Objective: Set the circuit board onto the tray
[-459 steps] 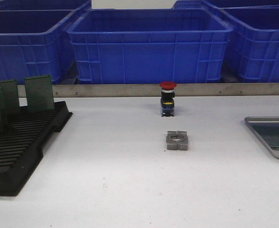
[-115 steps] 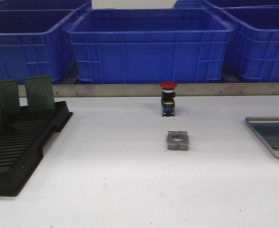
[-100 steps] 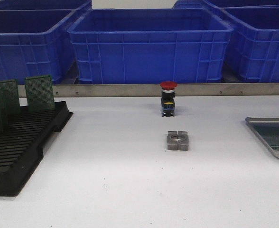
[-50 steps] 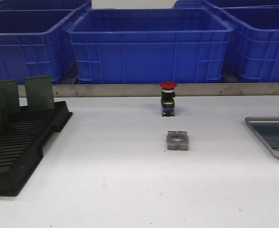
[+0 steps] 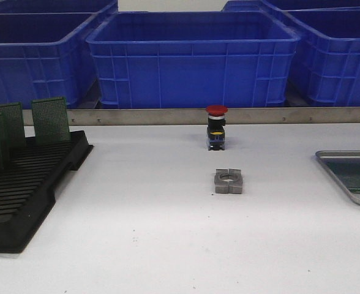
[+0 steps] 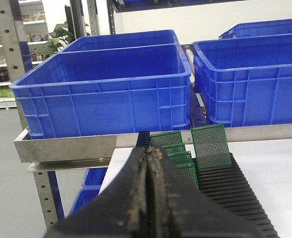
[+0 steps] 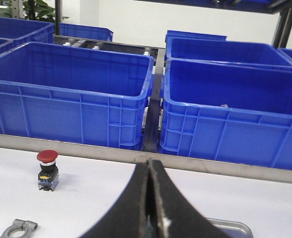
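Green perforated circuit boards (image 5: 50,120): upright in my black slotted rack (image 5: 27,190), worktop's left edge. Metal tray (image 5: 350,176), right edge: possibly a greenish board inside; glare obscures. Left gripper (image 6: 149,186), right gripper (image 7: 151,198): fingers closed, empty. Progress undetermined.

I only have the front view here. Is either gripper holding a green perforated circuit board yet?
Observer: No sign of that. The left gripper is shut, with nothing between its fingers.
Reviewer: What does it face?
Observer: The green perforated circuit boards, standing upright in the black slotted rack ahead of it.
Reviewer: And the right one?
Observer: The right gripper is shut too, with the silver metal tray showing just past its fingers.
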`<state>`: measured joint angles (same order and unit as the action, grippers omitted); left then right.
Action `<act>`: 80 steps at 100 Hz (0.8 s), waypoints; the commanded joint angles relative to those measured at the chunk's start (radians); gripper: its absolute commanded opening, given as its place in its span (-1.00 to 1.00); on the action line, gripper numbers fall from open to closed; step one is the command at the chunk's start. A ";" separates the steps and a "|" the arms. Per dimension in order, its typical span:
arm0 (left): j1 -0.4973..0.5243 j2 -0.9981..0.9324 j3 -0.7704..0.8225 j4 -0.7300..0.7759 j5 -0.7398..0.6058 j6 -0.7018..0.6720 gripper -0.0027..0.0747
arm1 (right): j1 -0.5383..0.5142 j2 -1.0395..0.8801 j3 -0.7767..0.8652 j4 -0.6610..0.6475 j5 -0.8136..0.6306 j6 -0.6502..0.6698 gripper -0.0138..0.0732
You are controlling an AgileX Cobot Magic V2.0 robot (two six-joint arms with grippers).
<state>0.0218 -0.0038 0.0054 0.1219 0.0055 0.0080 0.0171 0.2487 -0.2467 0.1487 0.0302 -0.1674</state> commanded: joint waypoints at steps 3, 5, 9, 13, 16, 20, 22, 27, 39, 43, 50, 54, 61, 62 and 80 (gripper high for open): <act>0.004 -0.033 0.039 -0.009 -0.074 -0.008 -0.98 | -0.001 0.001 -0.023 -0.204 -0.071 0.195 -0.84; 0.004 -0.033 0.039 -0.009 -0.074 -0.008 -0.98 | -0.001 -0.005 -0.017 -0.219 -0.075 0.208 -0.84; 0.004 -0.033 0.039 -0.009 -0.074 -0.008 -0.98 | -0.001 -0.020 -0.003 -0.228 -0.085 0.215 -0.84; 0.004 -0.033 0.039 -0.009 -0.074 -0.008 -0.98 | -0.001 -0.044 0.016 -0.228 -0.094 0.215 -0.84; 0.004 -0.033 0.039 -0.009 -0.074 -0.008 -0.98 | -0.001 -0.065 0.031 -0.227 -0.096 0.215 -0.84; 0.004 -0.033 0.039 -0.009 -0.074 -0.008 -0.98 | -0.001 -0.100 0.055 -0.226 -0.097 0.215 -0.84; 0.004 -0.033 0.039 -0.009 -0.074 -0.008 -0.98 | -0.001 -0.118 0.067 -0.225 -0.097 0.215 -0.84; 0.004 -0.033 0.039 -0.009 -0.074 -0.008 -0.98 | -0.001 -0.162 0.098 -0.225 -0.097 0.215 -0.84; 0.004 -0.033 0.039 -0.009 -0.074 -0.008 -0.98 | -0.001 -0.274 0.176 -0.221 -0.097 0.215 -0.84; 0.004 -0.033 0.039 -0.009 -0.074 -0.008 -0.98 | -0.002 -0.277 0.204 -0.217 -0.116 0.215 -0.84; 0.004 -0.033 0.039 -0.009 -0.076 -0.008 -0.98 | -0.005 -0.272 0.242 -0.206 -0.142 0.215 -0.84; 0.004 -0.033 0.039 -0.009 -0.076 -0.008 -0.98 | -0.004 -0.273 0.261 -0.189 -0.157 0.215 -0.84; 0.004 -0.033 0.039 -0.009 -0.076 -0.008 -0.98 | -0.004 -0.275 0.282 -0.170 -0.172 0.215 -0.84; 0.004 -0.033 0.039 -0.009 -0.076 -0.008 -0.98 | -0.004 -0.275 0.280 -0.168 -0.165 0.215 -0.84; 0.004 -0.033 0.039 -0.009 -0.076 -0.008 -0.98 | -0.004 -0.275 0.280 -0.166 -0.181 0.215 -0.84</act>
<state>0.0264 -0.0038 0.0054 0.1219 0.0055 0.0080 0.0171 -0.0094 0.0277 -0.0248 -0.0584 0.0467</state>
